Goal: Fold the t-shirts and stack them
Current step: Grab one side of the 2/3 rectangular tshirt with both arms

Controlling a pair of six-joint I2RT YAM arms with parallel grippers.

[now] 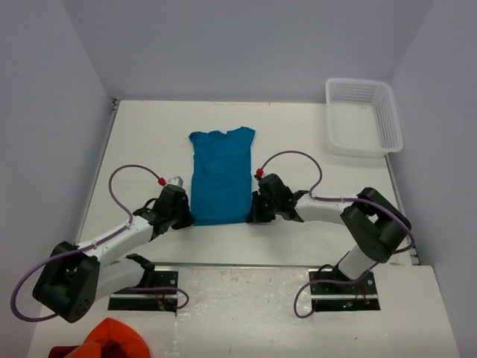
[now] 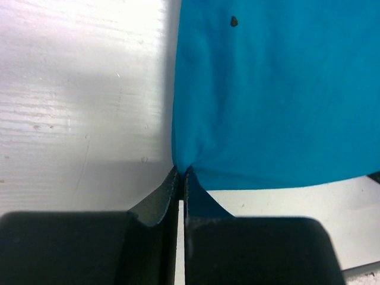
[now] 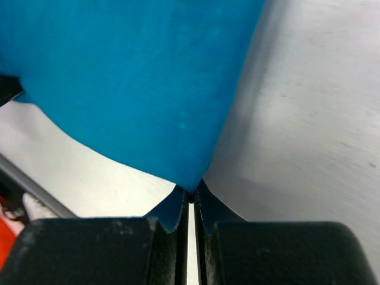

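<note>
A teal-blue t-shirt (image 1: 220, 173) lies lengthwise on the white table, sleeves folded in, collar at the far end. My left gripper (image 1: 186, 217) is shut on the shirt's near left hem corner; the left wrist view shows the cloth (image 2: 267, 95) pinched at the fingertips (image 2: 180, 172). My right gripper (image 1: 253, 215) is shut on the near right hem corner; the right wrist view shows the cloth (image 3: 136, 83) pinched at its tips (image 3: 191, 191). The hem between them is lifted slightly off the table.
A white plastic basket (image 1: 362, 116) stands at the far right of the table. A bunched orange-red cloth (image 1: 112, 341) lies at the near left, in front of the left arm's base. White walls enclose the table on three sides.
</note>
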